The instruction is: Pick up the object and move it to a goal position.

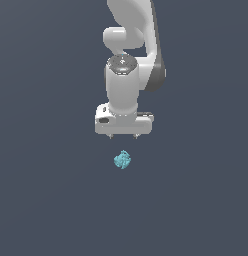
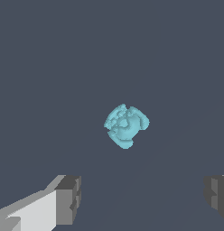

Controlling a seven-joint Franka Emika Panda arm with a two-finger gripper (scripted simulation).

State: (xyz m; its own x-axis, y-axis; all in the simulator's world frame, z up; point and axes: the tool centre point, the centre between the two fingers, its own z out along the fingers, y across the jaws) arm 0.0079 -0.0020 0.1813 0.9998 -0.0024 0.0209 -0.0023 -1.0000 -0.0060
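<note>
The object [image 1: 123,159] is a small lumpy turquoise blob lying on the flat dark grey surface. In the exterior view it sits just below the white gripper [image 1: 123,135], apart from it and nearly in line with the hand's middle. The wrist view shows the object [image 2: 126,125] ahead of the gripper [image 2: 143,198], whose two grey fingertips [image 2: 68,198] stand far apart with nothing between them. The gripper is open and touches nothing.
The white arm [image 1: 133,35] rises from the hand toward the top of the exterior view. A plain dark grey surface [image 1: 46,200] surrounds the object on all sides. No goal marker shows.
</note>
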